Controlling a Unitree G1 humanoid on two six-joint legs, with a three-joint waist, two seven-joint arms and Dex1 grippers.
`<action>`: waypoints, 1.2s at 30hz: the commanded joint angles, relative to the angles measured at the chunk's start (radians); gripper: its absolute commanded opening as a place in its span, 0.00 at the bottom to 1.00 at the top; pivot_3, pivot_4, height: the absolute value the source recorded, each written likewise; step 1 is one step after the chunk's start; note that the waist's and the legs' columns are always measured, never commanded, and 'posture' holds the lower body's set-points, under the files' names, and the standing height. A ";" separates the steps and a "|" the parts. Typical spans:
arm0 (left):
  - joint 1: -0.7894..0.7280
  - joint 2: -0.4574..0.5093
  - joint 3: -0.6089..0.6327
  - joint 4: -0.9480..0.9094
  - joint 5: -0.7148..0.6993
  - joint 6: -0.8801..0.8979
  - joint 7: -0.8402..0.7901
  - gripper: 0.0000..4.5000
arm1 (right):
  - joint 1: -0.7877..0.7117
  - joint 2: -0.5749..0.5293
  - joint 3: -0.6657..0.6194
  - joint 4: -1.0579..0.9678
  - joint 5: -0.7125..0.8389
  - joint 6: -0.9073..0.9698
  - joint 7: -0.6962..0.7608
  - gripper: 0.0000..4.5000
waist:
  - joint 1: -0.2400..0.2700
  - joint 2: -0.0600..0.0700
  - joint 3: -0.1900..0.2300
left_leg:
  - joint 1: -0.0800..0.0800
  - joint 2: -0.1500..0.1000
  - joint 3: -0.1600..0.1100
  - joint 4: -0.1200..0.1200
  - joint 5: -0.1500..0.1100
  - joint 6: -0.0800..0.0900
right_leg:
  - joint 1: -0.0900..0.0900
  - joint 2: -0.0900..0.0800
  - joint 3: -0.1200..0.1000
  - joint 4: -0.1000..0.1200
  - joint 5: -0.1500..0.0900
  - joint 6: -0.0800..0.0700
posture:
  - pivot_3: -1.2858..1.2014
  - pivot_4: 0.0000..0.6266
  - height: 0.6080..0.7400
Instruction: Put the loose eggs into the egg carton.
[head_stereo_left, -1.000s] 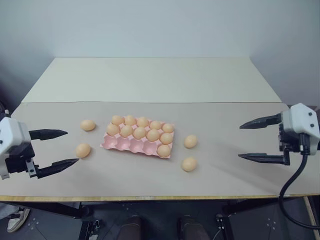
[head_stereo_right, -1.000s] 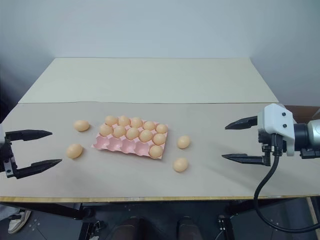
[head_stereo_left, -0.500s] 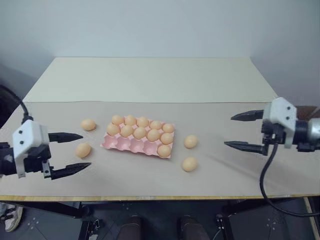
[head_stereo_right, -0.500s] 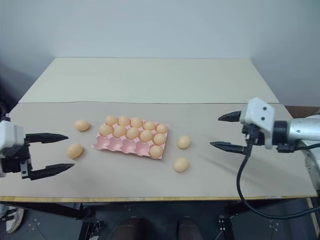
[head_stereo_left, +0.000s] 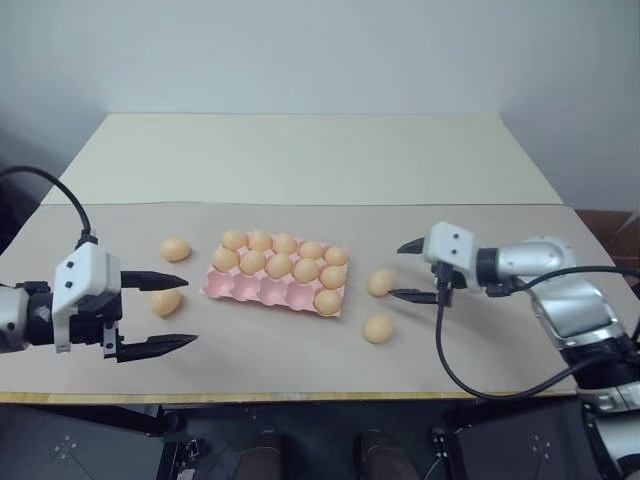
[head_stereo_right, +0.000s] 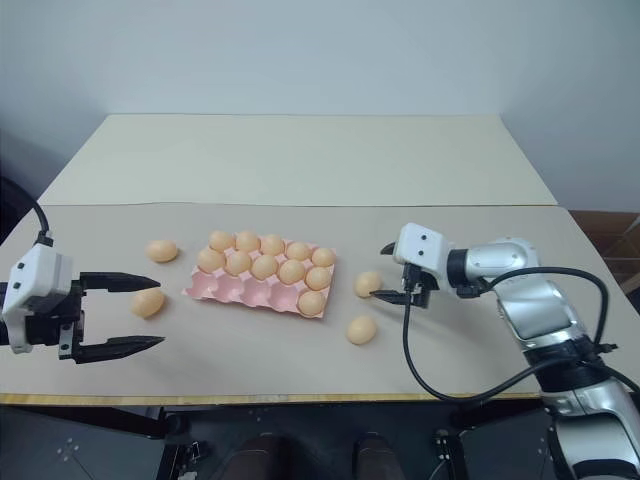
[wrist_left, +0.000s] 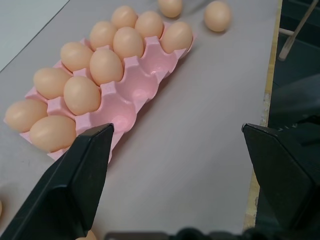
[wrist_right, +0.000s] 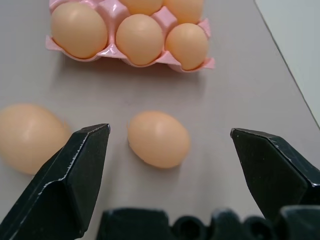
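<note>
On the table (head_stereo_left: 300, 160), centre: the egg carton (head_stereo_left: 262, 291), pink moulded tray, eleven cups filled, four near-edge cups bare.
Loose eggs: four, smooth tan ovals; two at 9 o'clock (head_stereo_left: 175, 249) (head_stereo_left: 165, 300), two at 3 o'clock (head_stereo_left: 381, 283) (head_stereo_left: 378, 328).
Right gripper (head_stereo_left: 402, 270): fingers apart, flanking the upper right-hand egg.
Left gripper (head_stereo_left: 176, 312): fingers apart, near the lower left-hand egg.
Room: bare tabletop beyond the carton.

Bare test lab setup: plain pale wall (head_stereo_left: 320, 50) across frame top, paper-covered worktable (head_stereo_left: 300, 170) centre, nothing domestic.
</note>
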 joint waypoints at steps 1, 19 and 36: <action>0.009 -0.003 0.011 -0.032 -0.011 -0.015 0.005 0.99 | -0.057 0.034 0.023 0.067 -0.049 -0.092 0.017 1.00 | 0.000 0.000 0.000 | 0.000 0.000 0.000 0.000 0.000 0.000 | 0.000 0.000 0.000 0.000 0.000 0.000 | 0.52 0.24 1.00; 0.066 0.002 0.055 -0.031 0.008 -0.027 0.010 1.00 | -0.144 0.155 0.051 0.398 -0.169 -0.313 0.021 0.80 | -0.002 0.000 0.000 | 0.001 0.000 0.000 0.000 0.000 0.000 | 0.000 0.000 0.000 0.003 0.000 0.000 | 0.52 0.24 1.00; 0.151 0.027 0.092 0.073 0.123 -0.111 -0.025 1.00 | -0.127 0.159 -0.018 0.086 -0.132 -0.188 -0.045 0.53 | -0.007 0.000 0.000 | 0.001 0.000 0.000 0.000 0.000 0.000 | -0.002 0.000 0.001 0.005 0.000 0.000 | 0.52 0.24 1.00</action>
